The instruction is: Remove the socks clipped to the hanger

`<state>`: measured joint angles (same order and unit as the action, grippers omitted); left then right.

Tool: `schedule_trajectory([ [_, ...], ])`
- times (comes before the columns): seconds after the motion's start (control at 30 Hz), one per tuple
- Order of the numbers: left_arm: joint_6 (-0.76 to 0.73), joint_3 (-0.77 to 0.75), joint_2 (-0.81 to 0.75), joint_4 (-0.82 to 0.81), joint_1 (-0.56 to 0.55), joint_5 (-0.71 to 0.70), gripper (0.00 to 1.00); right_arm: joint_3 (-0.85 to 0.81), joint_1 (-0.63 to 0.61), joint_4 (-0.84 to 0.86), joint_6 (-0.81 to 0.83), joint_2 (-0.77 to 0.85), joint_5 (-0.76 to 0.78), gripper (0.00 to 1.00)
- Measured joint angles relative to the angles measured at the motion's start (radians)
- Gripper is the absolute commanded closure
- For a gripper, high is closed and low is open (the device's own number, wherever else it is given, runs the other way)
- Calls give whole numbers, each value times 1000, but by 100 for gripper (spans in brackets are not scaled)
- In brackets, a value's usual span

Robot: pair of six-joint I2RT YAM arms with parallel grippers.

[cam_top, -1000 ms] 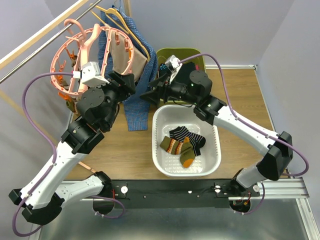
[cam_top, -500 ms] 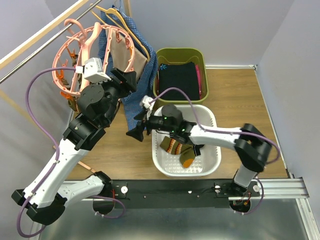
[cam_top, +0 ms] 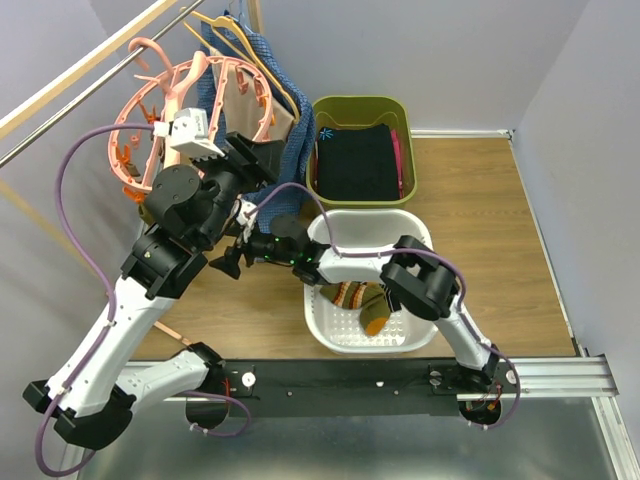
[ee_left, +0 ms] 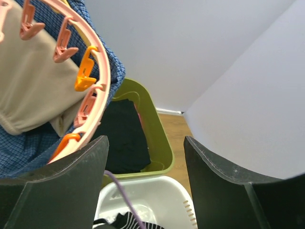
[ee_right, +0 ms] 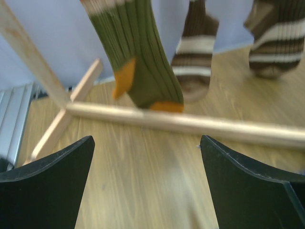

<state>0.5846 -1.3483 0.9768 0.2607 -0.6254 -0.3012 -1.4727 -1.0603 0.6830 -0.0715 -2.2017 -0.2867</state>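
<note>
Clipped socks: three show in the right wrist view, an olive sock (ee_right: 138,52) with orange heel and toe, a brown striped sock (ee_right: 194,59) beside it, and a second brown striped sock (ee_right: 275,40) at the right edge.
Sock axis: each hangs straight down, toe lowest, cuff up out of frame towards the clips.
Key relation: the socks lie ahead of and above the right gripper (ee_right: 147,143). The olive toe sits just right of its centre line.
In the way: a wooden rail (ee_right: 190,125) runs across, low, just under the toes and between gripper and socks.
Nearer arm: the right, by my reading, since its view is filled with sock ends. The left view shows none on the ring.
Right arm pose: stretched far left and low across the table, passing under the left arm.
Right hand: jaws spread wide, nothing between them.
Left arm pose: raised high, wrist up beside the hanger (ee_left: 106,78).
Left hand: left gripper (ee_left: 143,140) released and empty, the ring's rim touching or just beside its left finger.
Hanger clips: pink ones and an orange clip (ee_left: 85,72) along that rim, bare in this view.
Already off: loose socks (cam_top: 372,312) lie in the white basket (cam_top: 436,290).
Next move, as a guess: lift over the rail, centre on the olive sock, close, then pull downward.
</note>
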Motion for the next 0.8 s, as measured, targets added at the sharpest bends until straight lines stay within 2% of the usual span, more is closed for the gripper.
schedule_trajectory([
  [0.37, 33, -4, 43, -7, 10, 72, 27, -330, -47, 10, 20, -228, 52, 1],
  [0.57, 38, -13, 57, -10, 17, 94, 27, -523, -81, -12, 31, -342, 172, 7],
  [0.7, 42, -13, 53, -14, 18, 100, 27, -599, -91, -52, 32, -389, 237, 22],
  [0.73, 42, -13, 53, -14, 18, 103, 27, -622, -92, -65, 31, -399, 257, 34],
  [0.8, 42, -13, 53, -16, 21, 108, 27, -687, -92, -85, 32, -425, 287, 46],
])
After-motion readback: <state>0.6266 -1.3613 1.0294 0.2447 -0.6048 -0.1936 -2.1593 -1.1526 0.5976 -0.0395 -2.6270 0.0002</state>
